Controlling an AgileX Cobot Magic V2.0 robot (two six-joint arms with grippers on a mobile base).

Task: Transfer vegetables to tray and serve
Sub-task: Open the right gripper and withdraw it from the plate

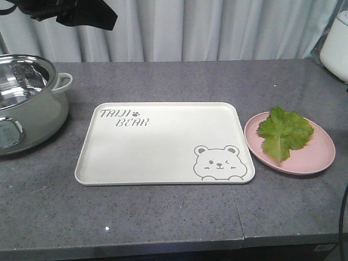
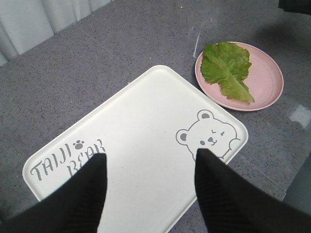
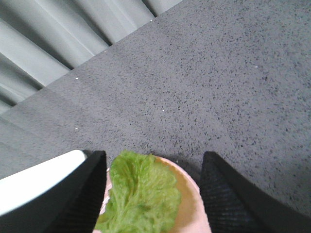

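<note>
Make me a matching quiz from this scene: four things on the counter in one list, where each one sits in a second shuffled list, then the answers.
1. lettuce leaf
2. tray
3. pink plate
4. pot

A. left end of the counter
B. middle of the counter
C. just right of the tray
D. lying on the plate

Pairs: 1-D, 2-B, 3-C, 4-A.

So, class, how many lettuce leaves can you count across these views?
1. The lettuce leaf lies on the pink plate, to the right of the tray in the front view. Another leaf tucked underneath cannot be ruled out.
</note>
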